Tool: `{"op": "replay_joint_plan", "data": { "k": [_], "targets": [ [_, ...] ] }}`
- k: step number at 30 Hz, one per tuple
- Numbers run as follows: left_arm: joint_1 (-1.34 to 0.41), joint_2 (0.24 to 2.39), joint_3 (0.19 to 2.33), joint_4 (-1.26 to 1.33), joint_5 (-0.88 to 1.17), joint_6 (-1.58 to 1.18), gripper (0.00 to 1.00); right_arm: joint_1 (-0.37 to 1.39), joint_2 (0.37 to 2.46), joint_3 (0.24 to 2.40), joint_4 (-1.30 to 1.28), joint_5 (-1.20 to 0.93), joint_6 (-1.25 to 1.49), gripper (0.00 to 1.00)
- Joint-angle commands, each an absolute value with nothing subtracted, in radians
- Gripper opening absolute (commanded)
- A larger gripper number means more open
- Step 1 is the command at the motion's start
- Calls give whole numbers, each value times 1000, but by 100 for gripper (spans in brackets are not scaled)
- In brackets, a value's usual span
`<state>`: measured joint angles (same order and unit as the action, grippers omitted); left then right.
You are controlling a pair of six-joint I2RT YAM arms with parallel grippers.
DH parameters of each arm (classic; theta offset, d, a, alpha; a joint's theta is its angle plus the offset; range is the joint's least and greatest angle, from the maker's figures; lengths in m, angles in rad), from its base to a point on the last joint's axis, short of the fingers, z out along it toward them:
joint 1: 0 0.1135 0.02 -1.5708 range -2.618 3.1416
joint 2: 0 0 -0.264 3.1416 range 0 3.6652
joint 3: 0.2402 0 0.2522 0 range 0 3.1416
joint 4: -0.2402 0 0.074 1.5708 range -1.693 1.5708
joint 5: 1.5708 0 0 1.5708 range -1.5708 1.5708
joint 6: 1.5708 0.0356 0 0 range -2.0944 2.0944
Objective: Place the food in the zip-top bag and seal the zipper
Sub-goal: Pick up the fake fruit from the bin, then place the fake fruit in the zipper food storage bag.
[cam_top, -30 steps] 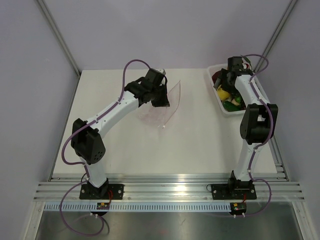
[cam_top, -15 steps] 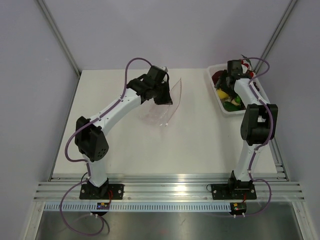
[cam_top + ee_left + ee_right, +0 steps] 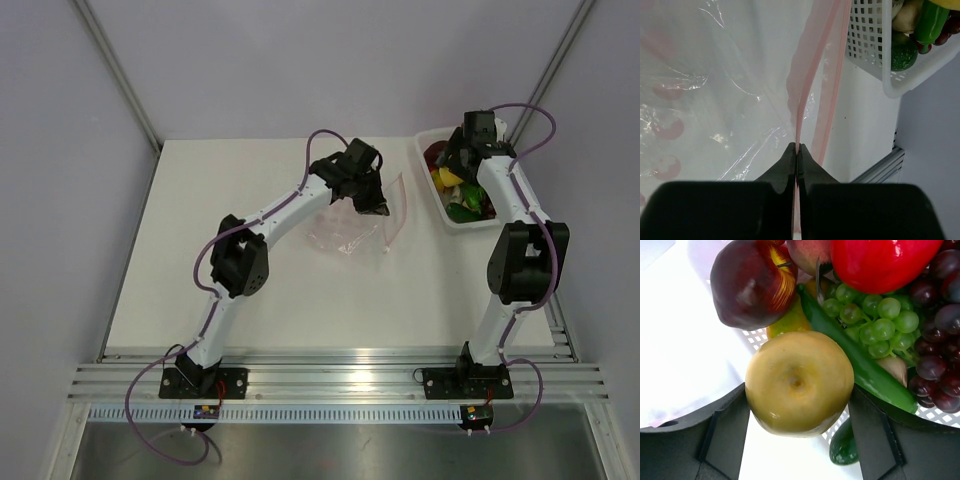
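Left gripper (image 3: 797,152) clamped tight on the pinkish-red zipper (image 3: 807,90) of a clear zip-top bag (image 3: 715,95), pinching one side of the strip while the other side hangs a little apart, leaving the mouth parted. The crinkled bag lies near the middle of the far half of the white table (image 3: 250,290), its mouth edge turned toward the white mesh basket (image 3: 866,45), which sits just beside it at the table's far right corner. Over the basket, the right gripper (image 3: 799,390) grips a round yellow fruit (image 3: 799,375), one black finger pressed to each side of it. Beneath it, piled in the basket: a dark red apple (image 3: 750,285), a glossy red fruit (image 3: 880,257), a bunch of green grapes (image 3: 875,322), a cluster of purple grapes (image 3: 937,365) and a long green pepper (image 3: 865,370) lying slantwise across the heap. More green and yellow pieces show in the basket's near end in the left wrist view.
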<state>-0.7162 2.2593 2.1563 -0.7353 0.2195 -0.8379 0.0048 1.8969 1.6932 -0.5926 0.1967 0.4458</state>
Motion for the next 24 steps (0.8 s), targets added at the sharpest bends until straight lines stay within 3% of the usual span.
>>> {"op": "replay_joint_plan", "data": {
  "k": [1, 11, 24],
  "targets": [
    [-732, 2290, 2270, -626, 299, -896, 0, -21, 1813, 1680, -607, 183, 462, 70],
    [-770, 2408, 2414, -454, 350, -954, 0, -57, 1697, 1680, -661, 84, 451, 70],
    [-765, 2474, 2451, -351, 388, -971, 0, -57, 1540, 1615, -670, -138, 482, 71]
  ]
}}
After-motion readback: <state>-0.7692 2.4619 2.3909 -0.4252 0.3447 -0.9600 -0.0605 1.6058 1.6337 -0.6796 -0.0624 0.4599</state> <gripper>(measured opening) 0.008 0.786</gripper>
